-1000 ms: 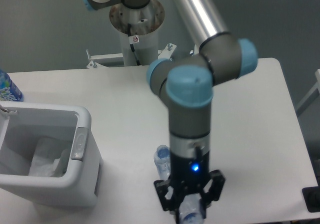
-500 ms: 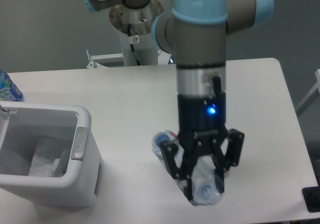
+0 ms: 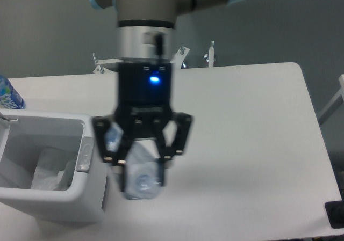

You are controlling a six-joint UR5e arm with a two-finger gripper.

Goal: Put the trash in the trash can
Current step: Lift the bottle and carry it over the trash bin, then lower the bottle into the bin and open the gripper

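Note:
My gripper (image 3: 141,179) hangs above the table just right of the trash can (image 3: 86,203), shut on the slim clear plastic bottle (image 3: 141,171). The bottle lies crosswise between the fingers, its pale blue cap (image 3: 112,138) toward the bin and its base toward the camera. Inside the white bin lies the crumpled clear-white wrapper (image 3: 49,171). The grey tab (image 3: 86,152) on the bin's right rim is close to the gripper's left finger.
A blue-labelled bottle (image 3: 7,95) stands at the far left edge behind the bin. The arm's base and mounting bracket (image 3: 145,58) sit behind the table's far edge. A dark object (image 3: 336,214) shows at the lower right corner.
The gripper has risen and travelled left with the bottle, from the table's front centre to right beside the bin. The bottle is off the table.

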